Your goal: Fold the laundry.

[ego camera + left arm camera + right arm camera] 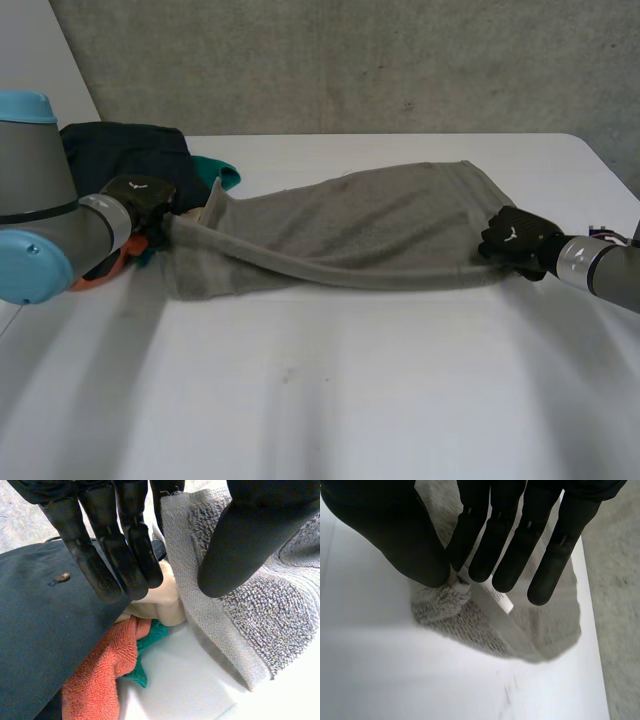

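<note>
Left robot hand pinches the left end of the grey towel between thumb and fingers. Right robot hand pinches the right end; its wrist view adds a white label at the fingertips. Towel lies stretched across the table, front edge rolled. Left wrist view exposes the pile beside it: dark garment, orange cloth, teal cloth, cream cloth.
</note>
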Controlling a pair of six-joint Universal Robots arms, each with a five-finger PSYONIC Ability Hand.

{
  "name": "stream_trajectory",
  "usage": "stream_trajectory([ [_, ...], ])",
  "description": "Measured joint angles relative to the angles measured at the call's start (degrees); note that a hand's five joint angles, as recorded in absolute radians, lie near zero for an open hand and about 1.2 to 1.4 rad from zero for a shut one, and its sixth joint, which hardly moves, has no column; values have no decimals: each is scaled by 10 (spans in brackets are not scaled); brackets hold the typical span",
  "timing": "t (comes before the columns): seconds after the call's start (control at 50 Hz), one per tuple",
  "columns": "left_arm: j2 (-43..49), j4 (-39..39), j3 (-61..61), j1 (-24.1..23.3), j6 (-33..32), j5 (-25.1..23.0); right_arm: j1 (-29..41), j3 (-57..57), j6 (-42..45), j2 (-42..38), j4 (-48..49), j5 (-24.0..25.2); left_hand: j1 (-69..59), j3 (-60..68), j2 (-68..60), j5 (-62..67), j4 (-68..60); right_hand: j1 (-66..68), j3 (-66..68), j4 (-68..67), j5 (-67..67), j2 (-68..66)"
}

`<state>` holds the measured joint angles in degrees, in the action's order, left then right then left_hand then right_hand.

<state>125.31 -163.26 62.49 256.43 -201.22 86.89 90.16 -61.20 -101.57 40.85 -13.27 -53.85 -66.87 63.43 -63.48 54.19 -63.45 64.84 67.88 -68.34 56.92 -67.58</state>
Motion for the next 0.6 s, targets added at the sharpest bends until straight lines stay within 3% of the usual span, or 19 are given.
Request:
stream_trajectory([
  [0.22,-51,6,48,0,1,-22,-26,-55,-61,79,-11,-12,0,0,0,0,0,0,0,0,0,0],
  [0.36,-96,89,113,3,-30,-63,-67,-143,-70,165,-181,-93,0,0,0,0,0,0,0,0,0,0],
  [0.46,-110,169,149,8,-100,-89,-92,-195,-50,207,-282,-145,0,0,1,0,0,0,0,0,0,0],
  [0.6,-105,183,143,10,-139,-96,-93,-209,-88,214,-229,-139,0,0,1,0,0,0,0,-1,0,0],
])
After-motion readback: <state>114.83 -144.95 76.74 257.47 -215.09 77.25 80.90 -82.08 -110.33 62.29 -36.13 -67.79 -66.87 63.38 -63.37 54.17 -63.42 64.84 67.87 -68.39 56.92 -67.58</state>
